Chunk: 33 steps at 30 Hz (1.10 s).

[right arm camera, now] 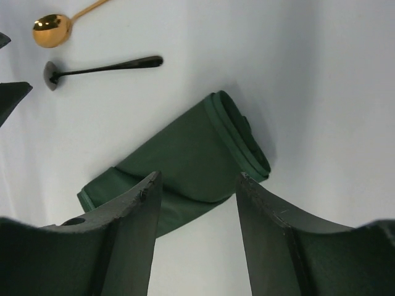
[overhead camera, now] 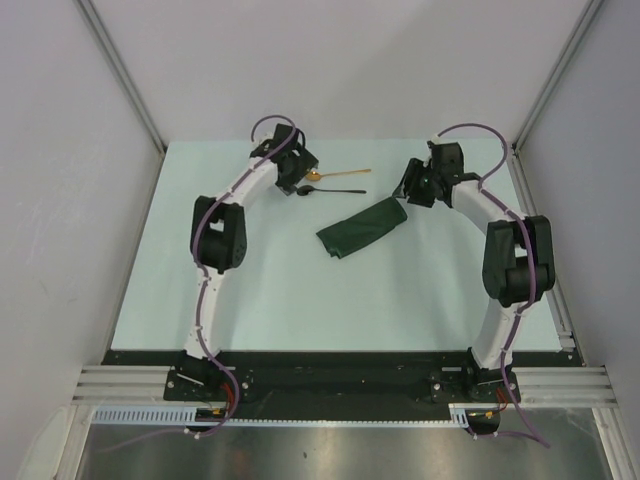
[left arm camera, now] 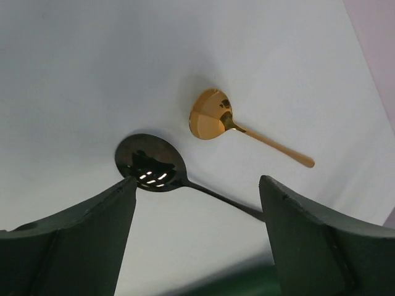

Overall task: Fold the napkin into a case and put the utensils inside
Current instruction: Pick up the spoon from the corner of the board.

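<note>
A dark green cloth napkin (overhead camera: 362, 228), folded into a long, narrow, layered bundle, is lying diagonally on the pale, flat table (overhead camera: 250, 300) between the two arms, with its far end just beside the right gripper (overhead camera: 410, 186). In the right wrist view that napkin (right arm camera: 185, 151) is showing a rolled, hemmed end at the upper right and a flatter end at the lower left. The right gripper (right arm camera: 197, 176) is hovering above it with its jaws standing moderately apart, and they are closing on nothing. A slim, shiny gold spoon (overhead camera: 336, 174) and a slim, glossy black spoon (overhead camera: 336, 190) are lying side by side on the bare table beyond the napkin, outside its folds and apart from it. Their bowls are pointing toward the left gripper (overhead camera: 297, 182) and their handles toward the right arm. In the left wrist view the left gripper (left arm camera: 197, 182) is hanging low over the black spoon (left arm camera: 151, 163) with its jaws spread wide and gripping nothing. The spoon's bowl is sitting just beside one fingertip, and its handle is running toward the other. The gold spoon (left arm camera: 213, 117) is resting a little farther off, near the black one but not touching it. The right wrist view is also catching the black spoon (right arm camera: 102, 68) and the gold spoon (right arm camera: 54, 29) beyond the cloth.
</note>
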Each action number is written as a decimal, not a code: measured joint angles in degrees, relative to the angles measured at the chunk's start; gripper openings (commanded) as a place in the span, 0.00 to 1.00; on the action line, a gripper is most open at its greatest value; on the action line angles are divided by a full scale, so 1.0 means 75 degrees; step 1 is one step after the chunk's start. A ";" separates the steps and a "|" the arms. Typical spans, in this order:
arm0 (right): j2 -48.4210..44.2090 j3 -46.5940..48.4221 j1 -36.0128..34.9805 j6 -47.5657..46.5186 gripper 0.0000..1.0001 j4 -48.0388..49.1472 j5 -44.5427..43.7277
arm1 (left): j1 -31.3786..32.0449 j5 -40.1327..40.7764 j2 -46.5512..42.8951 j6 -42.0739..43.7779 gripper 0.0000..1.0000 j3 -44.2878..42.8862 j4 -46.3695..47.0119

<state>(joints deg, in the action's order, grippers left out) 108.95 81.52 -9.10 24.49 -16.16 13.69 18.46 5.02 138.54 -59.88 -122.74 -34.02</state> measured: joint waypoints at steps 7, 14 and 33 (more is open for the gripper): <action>-0.0052 -0.0268 -0.0029 -0.0274 0.56 -0.0052 -0.0143 | 0.0536 0.0329 0.0009 -0.0804 0.84 0.0455 0.0749; 0.0020 -0.0251 -0.0131 -0.0449 0.55 -0.0035 0.0338 | 0.0560 -0.0973 0.0017 0.1682 0.82 0.0417 0.2393; -0.0895 -0.1306 -0.0026 -0.0478 0.53 0.0778 0.1300 | -0.0262 -0.3077 0.1288 0.5890 0.83 -0.1443 0.1317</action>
<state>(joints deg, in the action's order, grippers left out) 102.24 71.72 -9.30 20.91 -10.33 23.44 16.49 -18.06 148.20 -15.70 -133.56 -24.14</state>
